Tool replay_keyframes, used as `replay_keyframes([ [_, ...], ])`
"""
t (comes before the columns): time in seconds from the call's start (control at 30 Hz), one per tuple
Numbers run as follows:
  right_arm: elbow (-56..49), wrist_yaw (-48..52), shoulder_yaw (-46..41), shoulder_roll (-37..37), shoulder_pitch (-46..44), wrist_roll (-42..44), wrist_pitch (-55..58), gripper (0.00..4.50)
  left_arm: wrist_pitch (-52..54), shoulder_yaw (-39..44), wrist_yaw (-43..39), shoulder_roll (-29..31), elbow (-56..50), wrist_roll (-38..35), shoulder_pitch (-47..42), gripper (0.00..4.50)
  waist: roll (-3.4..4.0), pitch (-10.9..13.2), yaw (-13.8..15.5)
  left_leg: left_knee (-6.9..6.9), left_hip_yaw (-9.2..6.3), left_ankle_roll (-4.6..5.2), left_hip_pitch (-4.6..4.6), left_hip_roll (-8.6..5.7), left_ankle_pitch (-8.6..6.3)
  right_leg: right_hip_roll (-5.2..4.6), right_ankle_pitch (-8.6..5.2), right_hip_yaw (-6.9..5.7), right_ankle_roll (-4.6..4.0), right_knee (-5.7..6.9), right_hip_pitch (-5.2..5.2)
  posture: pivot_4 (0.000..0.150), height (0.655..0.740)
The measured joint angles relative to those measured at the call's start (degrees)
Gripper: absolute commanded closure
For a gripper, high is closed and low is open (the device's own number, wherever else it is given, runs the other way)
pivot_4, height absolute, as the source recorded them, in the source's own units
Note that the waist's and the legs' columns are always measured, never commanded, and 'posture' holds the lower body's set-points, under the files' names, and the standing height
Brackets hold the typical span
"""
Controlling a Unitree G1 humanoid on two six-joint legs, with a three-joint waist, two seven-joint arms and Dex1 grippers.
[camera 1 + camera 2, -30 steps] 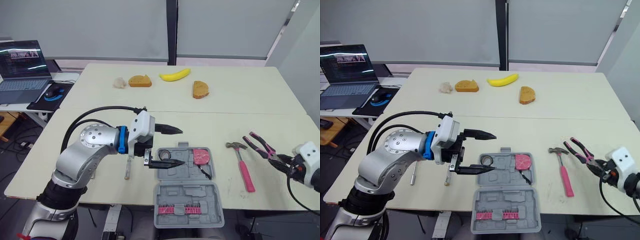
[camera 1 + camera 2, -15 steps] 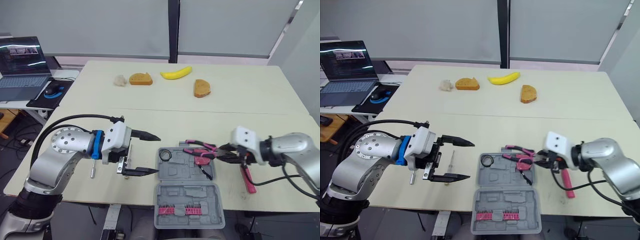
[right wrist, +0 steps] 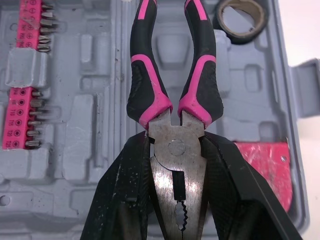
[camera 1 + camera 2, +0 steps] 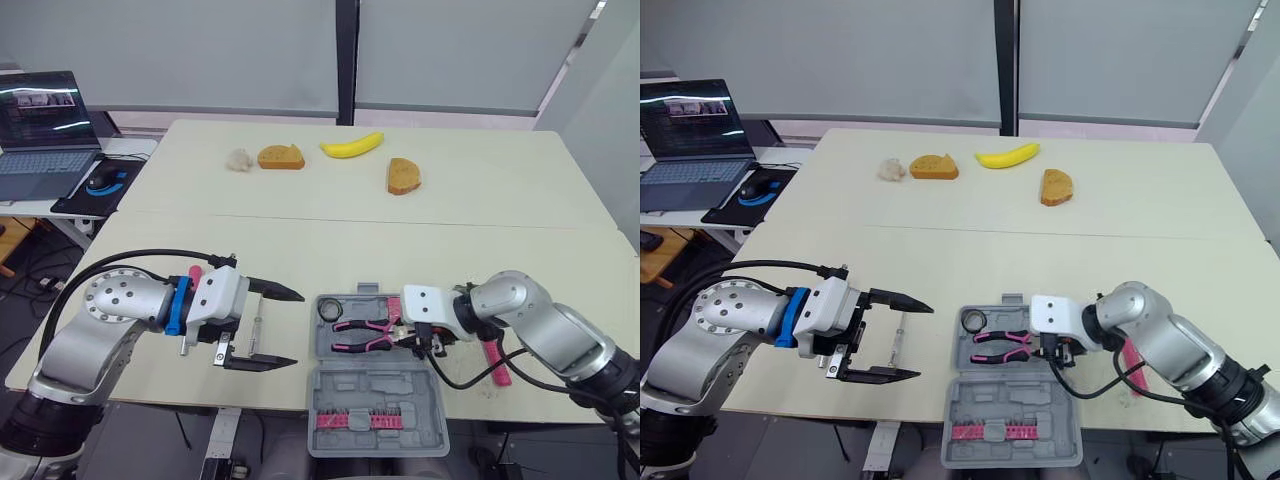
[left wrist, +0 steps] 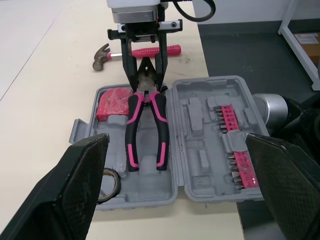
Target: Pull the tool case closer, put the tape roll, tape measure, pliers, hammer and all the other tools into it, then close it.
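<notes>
Open grey tool case at the near edge of the table, holding tape roll and pink tape measure; pliers over its tray, head clamped in the right gripper; left gripper beside the case, spread wide, empty; hammer on the table by the case.

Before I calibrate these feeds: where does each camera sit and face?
Eye views: head, looking forward-down over the table; left gripper and right gripper show.
Left wrist view: faces the tool case past the open left gripper.
Right wrist view: looks along the right gripper holding the pliers.
Both wrist views share pliers and tape roll.
</notes>
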Motion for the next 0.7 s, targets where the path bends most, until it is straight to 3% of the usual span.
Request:
replay_keyframes([
  [0.7,7.5,1.7,3.2,6.5,-3.5,-4.6,0.3,3.26,1.5,0.0,-2.3,3.1,0.3,0.4,-0.1,0.0,0.0,0.0,-0.3,0.02,0.0,-0.01,0.01,0.0,0.0,0.05,0.02,0.03,-0.01,0.09,-0.26,0.15,0.74],
])
